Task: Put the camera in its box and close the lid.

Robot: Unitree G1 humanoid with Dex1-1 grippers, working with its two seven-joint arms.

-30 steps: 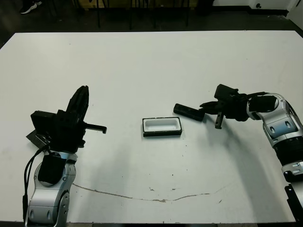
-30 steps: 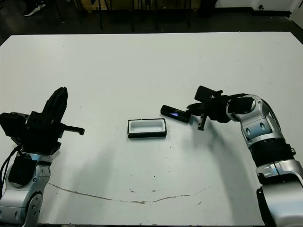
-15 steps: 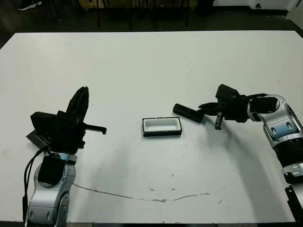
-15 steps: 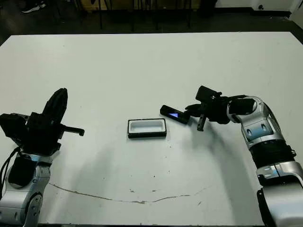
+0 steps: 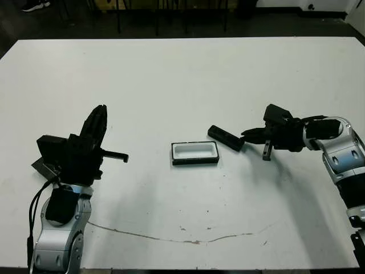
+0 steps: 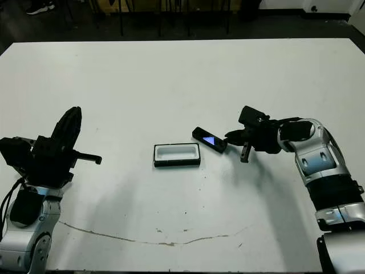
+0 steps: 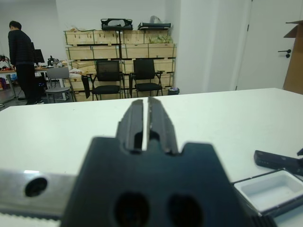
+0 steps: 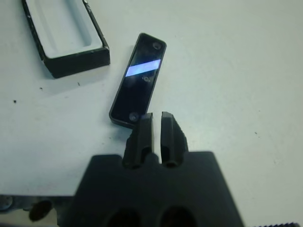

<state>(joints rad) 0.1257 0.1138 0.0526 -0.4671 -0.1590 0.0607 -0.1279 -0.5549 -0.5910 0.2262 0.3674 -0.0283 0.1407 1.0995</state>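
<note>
1. The white table (image 5: 182, 74) fills most of the head views. It carries a thin dark line near its front edge.
2. The left arm stands at the left side of the table, well apart from the task's things. The left gripper (image 7: 146, 109) points up and away from the robot, its two fingers pressed together with nothing between them.
3. The right arm reaches in from the right side. The right gripper (image 8: 156, 124) is also clenched and holds nothing. In the right wrist view its fingertips are just beside one end of the camera; I cannot tell if they touch it.
4. A dark flat object lies under the left arm at the table's left edge (image 5: 41, 166); it is mostly hidden, so I cannot tell what it is.
5. Its box (image 6: 177, 154) lies open near the middle of the table, the white lining facing up and nothing inside it.
6. The camera (image 6: 209, 140) lies flat on the table just beside the right end of the box, at an angle to it and not touching it. Its face shows a pale bluish window (image 8: 143, 69).
7. Beyond the table, in the left wrist view, a person (image 7: 22, 61) in dark clothes stands near chairs and wooden crates.
</note>
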